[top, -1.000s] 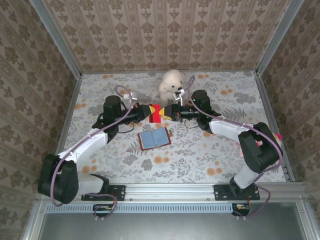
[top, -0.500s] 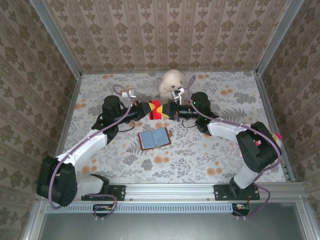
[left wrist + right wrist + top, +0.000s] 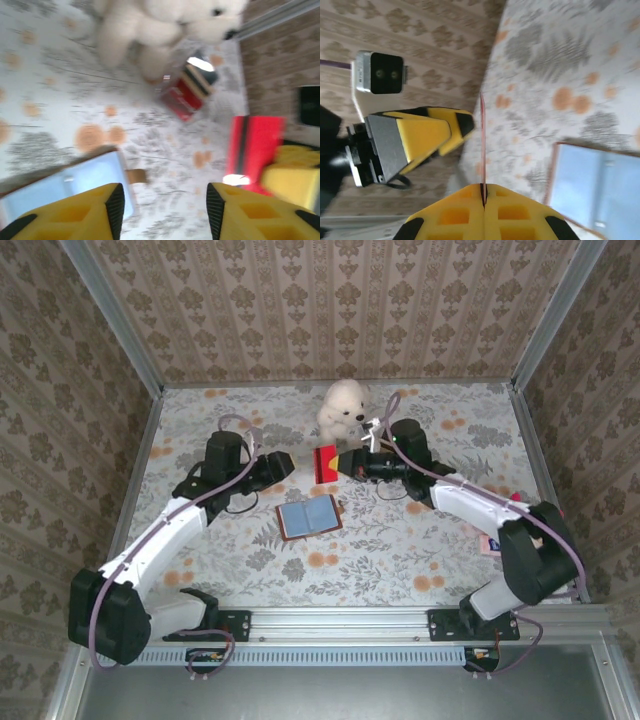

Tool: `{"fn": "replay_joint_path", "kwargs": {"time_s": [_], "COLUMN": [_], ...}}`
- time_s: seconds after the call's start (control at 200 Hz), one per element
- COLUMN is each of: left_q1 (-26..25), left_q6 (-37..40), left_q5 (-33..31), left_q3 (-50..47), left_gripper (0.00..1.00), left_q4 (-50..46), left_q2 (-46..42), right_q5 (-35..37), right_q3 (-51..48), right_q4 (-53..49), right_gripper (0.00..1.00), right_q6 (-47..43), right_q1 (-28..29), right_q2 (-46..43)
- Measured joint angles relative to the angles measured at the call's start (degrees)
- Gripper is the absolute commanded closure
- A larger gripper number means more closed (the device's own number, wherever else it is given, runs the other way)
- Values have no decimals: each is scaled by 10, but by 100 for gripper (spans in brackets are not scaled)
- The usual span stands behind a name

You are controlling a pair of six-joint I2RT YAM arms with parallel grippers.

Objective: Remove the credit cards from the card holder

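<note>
The card holder [image 3: 308,516] lies open on the table, brown with light-blue lining [image 3: 65,180], also visible low right in the right wrist view [image 3: 595,185]. A red credit card [image 3: 325,461] hangs in the air above the table behind it, with my right gripper [image 3: 345,462] shut on its right edge. That card is a thin edge-on line [image 3: 482,140] rising from my right gripper's closed jaws [image 3: 483,192]. My left gripper [image 3: 286,464] stands open just left of the card, apart from it. Nothing is between its fingers [image 3: 162,210], and the red card [image 3: 252,145] is off to their right.
A white plush bear [image 3: 342,405] sits at the back centre. A clear box with red and black stripes [image 3: 187,90] lies close to the bear. A small pale flat piece [image 3: 489,542] rests on the table by the right arm. Metal rails and patterned walls close in the table.
My left gripper has opened, let go of the red card and drawn back to the left. My right gripper has closed fully on the card and holds it alone.
</note>
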Motion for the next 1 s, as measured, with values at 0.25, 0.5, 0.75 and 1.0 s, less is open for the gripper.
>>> {"fn": "replay_joint_path", "kwargs": {"time_s": [0.25,0.5,0.75,1.0], "left_q1": [41,92,121,138], "left_q6": [76,116,146,177], "left_q5": [-99,-138,-134,-122], "left_q3": [12,11,1,0], "left_gripper": [20,0,0,0], "left_q4": [-142,-181,-183,-199], "left_q2": [-9,-29,-49,-61], "right_q5": [174,292,353,335], "right_q3": [43,80,149,204], "right_q4": [-235,-329,-347,-389], "right_gripper": [100,100,100,100], "right_q6": [-195,-376,-534,-683], "right_q1": [-9,-21,-44,-80], "right_q2": [-84,-81,-14,72]}}
